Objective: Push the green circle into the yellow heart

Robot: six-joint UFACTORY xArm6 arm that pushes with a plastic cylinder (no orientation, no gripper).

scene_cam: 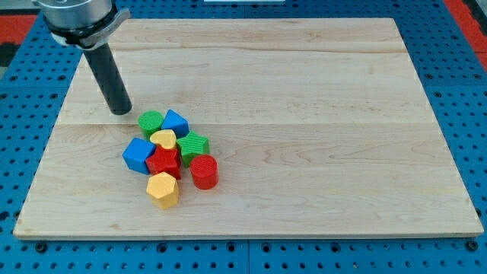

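The green circle (151,122) sits at the upper left of a tight cluster of blocks left of the board's middle. The yellow heart (163,139) lies just below and right of it, touching or nearly touching. My tip (122,111) rests on the board a short way to the upper left of the green circle, with a small gap between them. The dark rod rises from the tip toward the view's top left.
In the same cluster are a blue block (176,122), a green star-like block (193,144), a blue cube (138,154), a red block (163,162), a red cylinder (204,171) and a yellow hexagon (162,189). The wooden board (319,114) lies on a blue pegboard.
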